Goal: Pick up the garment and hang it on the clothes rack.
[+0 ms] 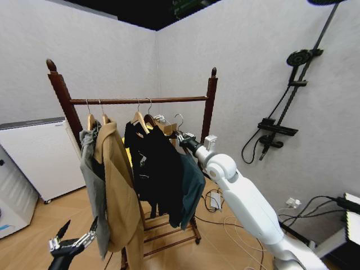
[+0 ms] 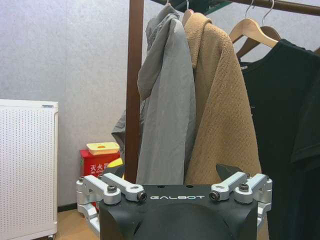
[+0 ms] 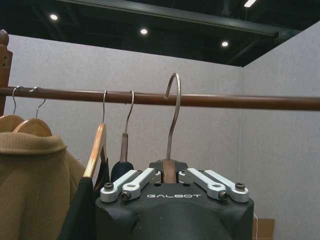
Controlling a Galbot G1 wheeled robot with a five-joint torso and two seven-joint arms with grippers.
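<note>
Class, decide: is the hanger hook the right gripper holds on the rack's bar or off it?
Off. The hook rises from the right gripper with its open curve below the bar, not over it.

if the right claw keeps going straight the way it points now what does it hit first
Probably the clothes rack: its bar crosses just ahead of the right claw, with the held hanger's hook reaching it first. Depth between hook and bar is unclear.
</note>
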